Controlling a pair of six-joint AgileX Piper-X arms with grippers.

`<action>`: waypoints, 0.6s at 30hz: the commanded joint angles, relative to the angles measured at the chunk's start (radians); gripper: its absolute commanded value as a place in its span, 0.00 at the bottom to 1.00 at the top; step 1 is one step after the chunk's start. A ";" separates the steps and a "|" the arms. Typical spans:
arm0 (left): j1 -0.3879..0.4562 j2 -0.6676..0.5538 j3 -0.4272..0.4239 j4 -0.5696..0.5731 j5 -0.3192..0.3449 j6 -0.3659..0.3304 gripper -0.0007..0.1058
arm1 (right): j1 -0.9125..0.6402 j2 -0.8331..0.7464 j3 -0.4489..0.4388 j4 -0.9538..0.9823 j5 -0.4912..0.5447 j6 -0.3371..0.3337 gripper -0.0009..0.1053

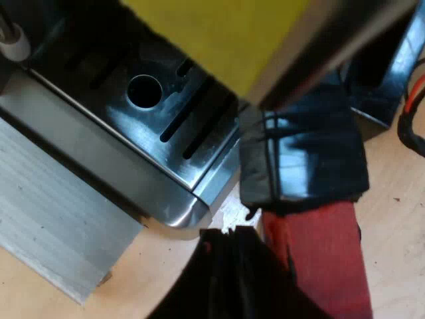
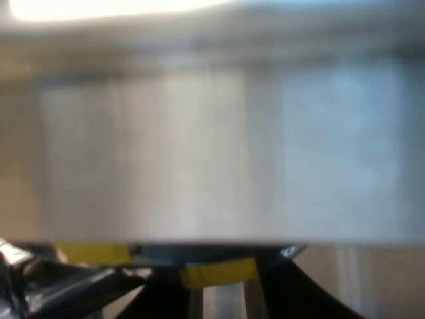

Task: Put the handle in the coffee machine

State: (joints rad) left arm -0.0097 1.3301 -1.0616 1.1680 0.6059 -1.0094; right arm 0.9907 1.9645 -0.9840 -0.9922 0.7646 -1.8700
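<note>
Your left pincer (image 1: pixel 229 266) sits right against the red end of the handle (image 1: pixel 309 166), by the espresso machine's drip tray (image 1: pixel 166 119). Can't tell if it's clamped. Probably mid-insertion, so you'd lift and twist next.

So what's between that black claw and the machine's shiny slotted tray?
In the left wrist view, a bare strip of wooden table and the machine's rounded steel rim separate the left gripper from the machine's slotted tray.
</note>
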 commanded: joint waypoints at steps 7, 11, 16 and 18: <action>-0.030 -0.039 0.009 0.097 0.111 -0.050 0.01 | 0.002 -0.067 -0.054 -0.064 -0.006 -0.020 0.17; -0.030 -0.064 0.009 0.097 0.111 -0.053 0.01 | 0.002 -0.071 -0.054 -0.065 -0.006 -0.020 0.17; -0.030 -0.066 0.018 0.099 0.131 -0.070 0.01 | 0.004 -0.081 -0.054 -0.065 -0.006 -0.020 0.17; -0.030 -0.066 0.026 0.099 0.134 -0.074 0.01 | 0.004 -0.084 -0.054 -0.065 -0.006 -0.020 0.17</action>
State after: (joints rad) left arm -0.0097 1.2804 -1.0516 1.1626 0.6068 -1.0546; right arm 0.9955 1.9473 -0.9840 -0.9447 0.7675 -1.8676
